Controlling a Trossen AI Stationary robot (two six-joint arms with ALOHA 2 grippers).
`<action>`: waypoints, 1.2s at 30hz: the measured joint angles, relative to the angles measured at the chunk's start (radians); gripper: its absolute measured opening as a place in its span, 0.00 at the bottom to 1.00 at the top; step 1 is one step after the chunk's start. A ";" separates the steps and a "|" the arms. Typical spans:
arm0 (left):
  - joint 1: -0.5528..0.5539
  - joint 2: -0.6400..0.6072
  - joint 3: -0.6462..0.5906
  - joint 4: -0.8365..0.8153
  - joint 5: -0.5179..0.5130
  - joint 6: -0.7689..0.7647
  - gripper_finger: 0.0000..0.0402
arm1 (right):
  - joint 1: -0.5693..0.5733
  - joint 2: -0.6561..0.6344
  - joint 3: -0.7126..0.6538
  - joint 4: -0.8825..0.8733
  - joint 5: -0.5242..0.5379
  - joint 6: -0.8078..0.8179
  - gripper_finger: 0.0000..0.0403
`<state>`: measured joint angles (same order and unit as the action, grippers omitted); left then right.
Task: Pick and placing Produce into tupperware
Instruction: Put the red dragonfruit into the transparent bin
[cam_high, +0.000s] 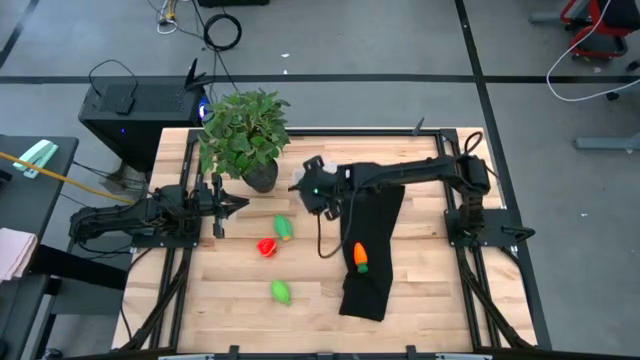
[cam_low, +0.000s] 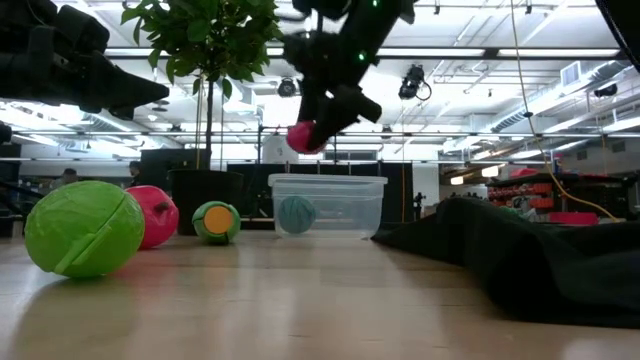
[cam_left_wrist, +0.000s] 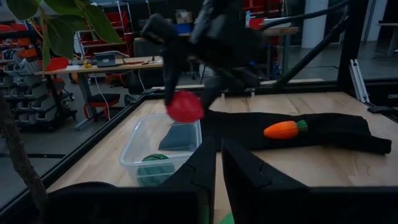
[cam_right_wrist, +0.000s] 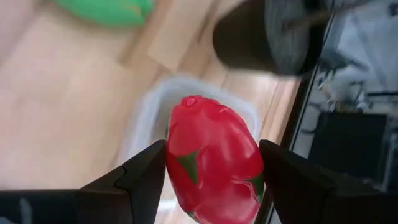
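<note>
My right gripper (cam_right_wrist: 211, 171) hangs over the clear tupperware (cam_low: 327, 205), shut on a red toy fruit (cam_right_wrist: 214, 162). The tub stands beside the plant's dark pot (cam_right_wrist: 267, 34); a dark green round piece (cam_left_wrist: 155, 163) lies inside it. On the wood lie a light green piece (cam_high: 283, 228), another red piece (cam_high: 267, 246) and a second light green one (cam_high: 281, 292). The orange carrot (cam_high: 361, 257) rests on a black cloth (cam_high: 372, 240). At the table's left edge my left gripper (cam_high: 232, 205) waits shut, holding nothing. My right gripper pinches the red fruit between its two fingers, one on each of its opposite sides (cam_right_wrist: 171, 155). The fingers (cam_low: 340, 100) slant downward from the table's right side. The fruit (cam_left_wrist: 185, 106) is lifted clear, above the tub's open top.
A large leafy potted plant (cam_high: 245, 135) stands at the far left of the table, close to the tub. The black cloth runs from the right arm toward the near edge. Black frame rails (cam_high: 180, 270) border the wood.
</note>
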<state>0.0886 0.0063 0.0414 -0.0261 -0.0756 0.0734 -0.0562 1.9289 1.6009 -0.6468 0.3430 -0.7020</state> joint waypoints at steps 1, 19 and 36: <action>0.000 0.000 0.000 0.000 0.000 0.000 0.08 | -0.013 0.000 -0.001 -0.007 -0.004 0.003 0.62; 0.000 0.000 0.000 0.000 0.000 0.000 0.08 | -0.139 0.000 -0.006 -0.041 -0.127 0.076 0.62; 0.000 0.000 0.000 0.000 0.000 0.000 0.10 | -0.175 0.000 -0.006 -0.057 -0.254 0.203 0.62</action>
<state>0.0883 0.0063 0.0414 -0.0261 -0.0754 0.0738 -0.2315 1.9289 1.5944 -0.7040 0.0887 -0.4988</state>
